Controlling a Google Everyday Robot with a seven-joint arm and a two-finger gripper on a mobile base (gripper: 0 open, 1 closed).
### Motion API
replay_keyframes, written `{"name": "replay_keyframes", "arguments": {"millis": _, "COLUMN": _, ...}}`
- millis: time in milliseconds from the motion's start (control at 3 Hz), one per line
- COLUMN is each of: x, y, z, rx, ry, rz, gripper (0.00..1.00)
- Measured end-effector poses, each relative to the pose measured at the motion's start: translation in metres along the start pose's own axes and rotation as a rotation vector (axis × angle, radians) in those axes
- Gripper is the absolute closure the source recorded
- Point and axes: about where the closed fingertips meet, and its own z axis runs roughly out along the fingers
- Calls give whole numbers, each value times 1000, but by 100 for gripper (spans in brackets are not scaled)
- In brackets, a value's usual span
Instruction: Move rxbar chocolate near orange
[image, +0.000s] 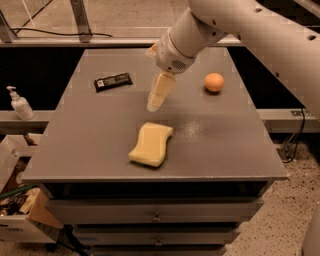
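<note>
From my seat I see the claw (153, 105) hanging off the big white arm (240, 30) that comes in from the upper right. It points down and a little to the left over the middle of the grey counter (90, 145). Nothing is in its grip. From this angle I cannot tell whether it is open or closed, and I also cannot tell whether its tip touches the counter top or hovers just above it.

The chocolate bar (113, 81) lies flat on the back left part of the counter. It is a dark wrapper with pale markings, its long side running roughly left to right with a slight tilt. The claw is off to the bar's right, near it but not touching.

The orange (214, 82) sits on the back right part, at about the same depth as the bar and well apart from it, with the claw between the two.

A pale yellow sponge (151, 144) with wavy edges lies nearer to me, just in front of the claw and clear of both the bar and the orange.

Off the counter to the left a pump bottle (20, 103) stands on a lower ledge, and a cardboard box (20, 220) sits on the floor at the lower left. Below the counter top are drawer fronts (156, 210).
</note>
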Motion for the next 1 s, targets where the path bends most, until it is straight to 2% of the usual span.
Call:
{"name": "replay_keyframes", "arguments": {"millis": 333, "x": -13, "y": -24, "z": 31, "rx": 12, "ry": 3, "rz": -11, "gripper": 0}}
{"name": "replay_keyframes", "arguments": {"millis": 1000, "x": -40, "y": -70, "z": 76, "rx": 8, "ry": 34, "rz": 15, "gripper": 0}}
